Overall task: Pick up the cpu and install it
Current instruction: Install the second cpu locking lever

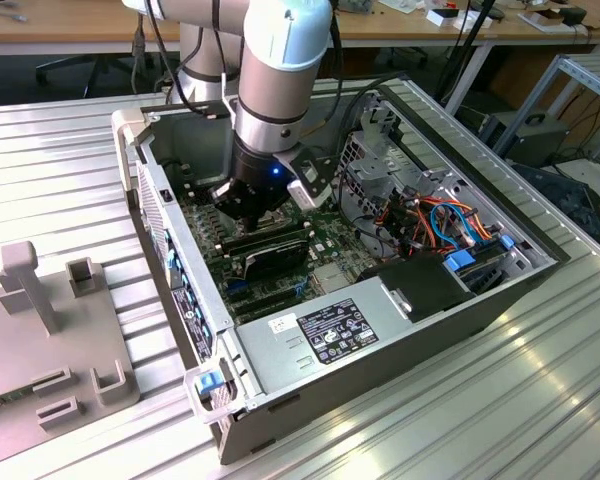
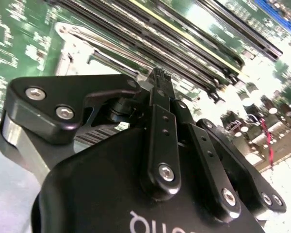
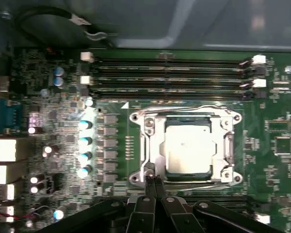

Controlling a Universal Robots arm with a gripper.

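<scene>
In the first wrist view we saw the gripper at the lower middle of the frame, its two fingertips pressed together with nothing between them. The tips stood at the lower left corner of the socket frame, and we could not tell whether they touched it. In the second wrist view the same closed fingers rose from the black gripper body at the frame's centre, above the green board.

Just beyond the tips lay the cpu, a flat silver-grey square sitting inside the socket, with the metal frame lying around its edges. It sat right of centre in that frame, flat on the motherboard. Further up, four long memory slots ran across the frame, side by side, with white latches at their ends. A row of small capacitors stood left of the socket.

In the exterior view we saw the arm reaching down from the top centre into the open computer case, with the gripper low over the board. The power supply filled the near corner of the case, and coloured cables bunched at the right. The case rested on a ribbed metal bench, and a grey fixture lay at the lower left. Desks crossed the top of the frame.
</scene>
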